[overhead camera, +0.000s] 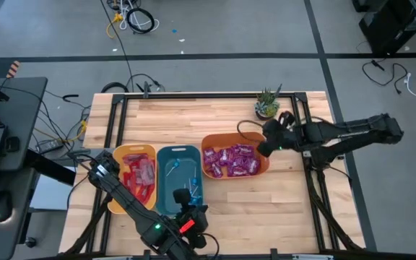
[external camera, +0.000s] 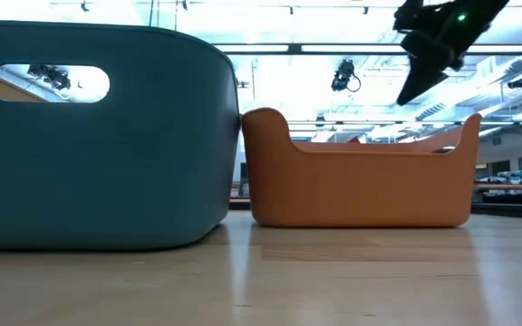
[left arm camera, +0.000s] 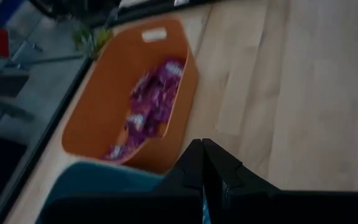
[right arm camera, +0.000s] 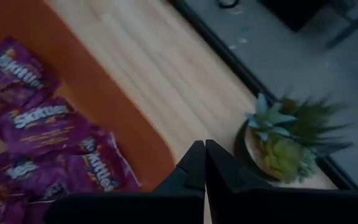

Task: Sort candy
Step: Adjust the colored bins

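Observation:
Three bins stand in a row on the wooden table. The yellow bin (overhead camera: 115,155) holds flat red packets (overhead camera: 139,177). In the teal bin (overhead camera: 163,195) lie small blue lollipops (overhead camera: 173,170). Shiny purple packets (overhead camera: 231,160) (right arm camera: 42,124) fill the orange bin (overhead camera: 209,143). My right gripper (overhead camera: 261,151) (right arm camera: 202,152) is shut and empty, hovering above the orange bin's right end, its fingers slanting down. My left gripper (overhead camera: 192,202) (left arm camera: 202,150) is shut and empty, above the teal bin's near right corner, facing the orange bin (left arm camera: 98,118).
A small potted green plant (overhead camera: 267,105) (right arm camera: 288,140) stands at the table's far right, close behind my right gripper. Bare wood lies to the near right of the orange bin (overhead camera: 280,209). In the low view the teal bin (external camera: 98,136) and orange bin (external camera: 361,181) stand side by side.

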